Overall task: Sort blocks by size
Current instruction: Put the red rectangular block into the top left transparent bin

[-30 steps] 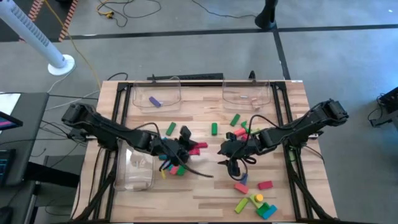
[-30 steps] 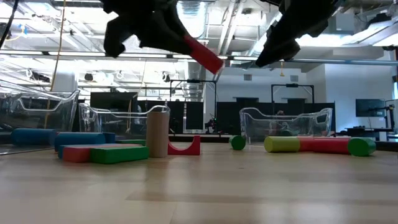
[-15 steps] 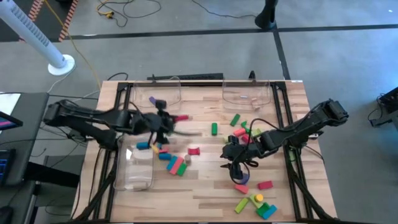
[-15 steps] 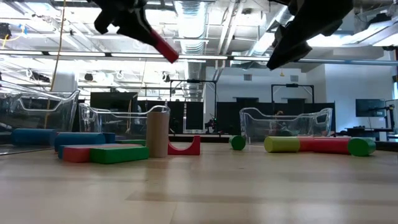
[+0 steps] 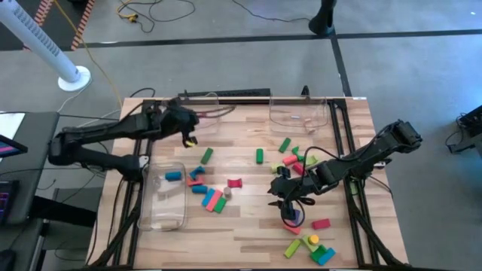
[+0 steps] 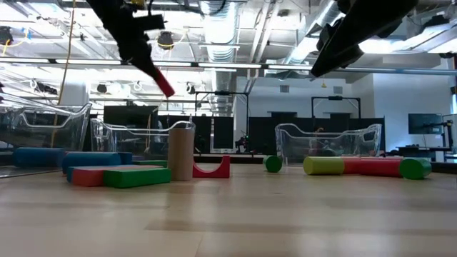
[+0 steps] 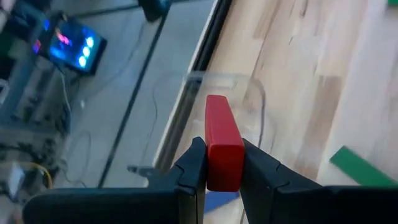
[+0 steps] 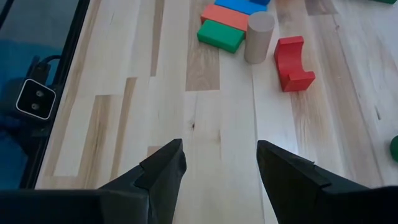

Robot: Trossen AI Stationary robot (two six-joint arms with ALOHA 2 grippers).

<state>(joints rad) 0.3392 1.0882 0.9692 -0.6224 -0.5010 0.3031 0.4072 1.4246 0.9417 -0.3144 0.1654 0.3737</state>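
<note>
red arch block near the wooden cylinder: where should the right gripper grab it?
Come straight down from above and pinch across its two flat faces. The red arch lies on its back on the table with its notch facing up, apart from the wooden cylinder, so fingers likely fit. The right gripper is open with nothing between its fingers.

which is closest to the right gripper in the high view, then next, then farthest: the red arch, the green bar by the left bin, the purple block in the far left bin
Measured from the right gripper, open above the table:
1. red arch, on the table toward the left arm, nearest.
2. green bar, beyond the arch, toward the far left.
3. purple block, inside the far left bin, farthest.
</note>
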